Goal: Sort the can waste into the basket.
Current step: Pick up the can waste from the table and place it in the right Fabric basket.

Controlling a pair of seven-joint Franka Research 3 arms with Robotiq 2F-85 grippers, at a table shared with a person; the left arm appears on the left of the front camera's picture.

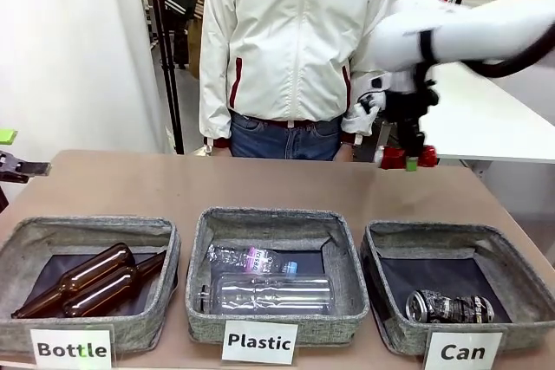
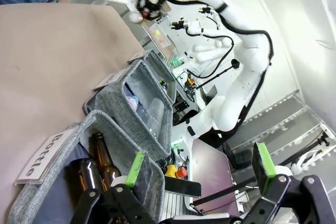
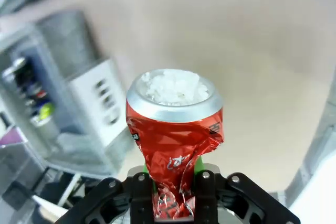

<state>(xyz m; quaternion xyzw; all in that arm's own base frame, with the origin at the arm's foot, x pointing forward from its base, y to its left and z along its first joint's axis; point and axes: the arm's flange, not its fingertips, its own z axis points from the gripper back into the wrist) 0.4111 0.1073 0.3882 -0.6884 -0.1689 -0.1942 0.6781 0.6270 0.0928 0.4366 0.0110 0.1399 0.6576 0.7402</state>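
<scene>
Spanning a white-walled room, tan table (image 1: 260, 188).

One can (image 1: 449, 307) lies in the rightmost basket (image 1: 520, 279) (another (image 1: 408, 158) held above the table's (image 1: 173, 188) far edge).

White cards (image 1: 72, 349) front the three baskets: "Bottle" at seven o'clock, "Plastic" (image 1: 259, 341) at six, "Can" (image 1: 462, 352) at five. The left wrist view shows "Bottle" too. The person's white jacket (image 1: 295, 32) bears small unreadable chest print.

Right gripper (image 1: 409, 162) hangs raised with jaws clamped; left gripper (image 2: 202, 174) spread wide, high at left.
</scene>
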